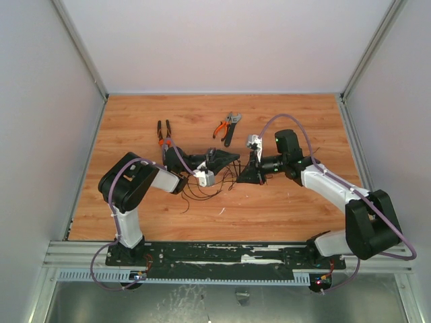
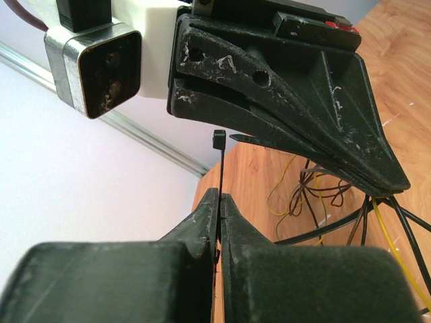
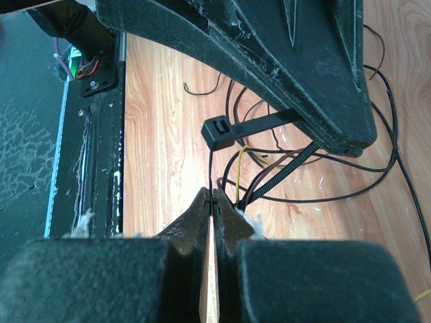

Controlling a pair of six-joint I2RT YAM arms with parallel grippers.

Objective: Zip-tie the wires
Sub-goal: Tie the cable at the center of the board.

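As I read it off the overhead feed, table (image 1: 283,202): wooden top, with both arms reaching in to meet near its centre.
left arm (image 1: 128,185): comes in from 8 o'clock, wrist pointing toward 3 o'clock.
right arm (image 1: 337,192): comes in from 4 o'clock, wrist pointing toward 9 o'clock.
wires (image 2: 322,180): loose dark loops with a yellow strand, lying on the wood at centre and spilling toward 6 o'clock beneath where the arms meet.
dark-handled pliers (image 1: 163,134): flat on the table at 11 o'clock.
orange-handled pliers (image 1: 227,128): flat at 12 o'clock.
left gripper (image 2: 219,202): fingers pressed together, pinching the zip tie (image 2: 219,168) just below its head.
right gripper (image 3: 213,198): fingers pressed together on a thin black end that runs up to that head; I read it as the tie's tail.
zip tie: held off the wood between the two grippers, above the wires. I cannot tell whether it circles them.
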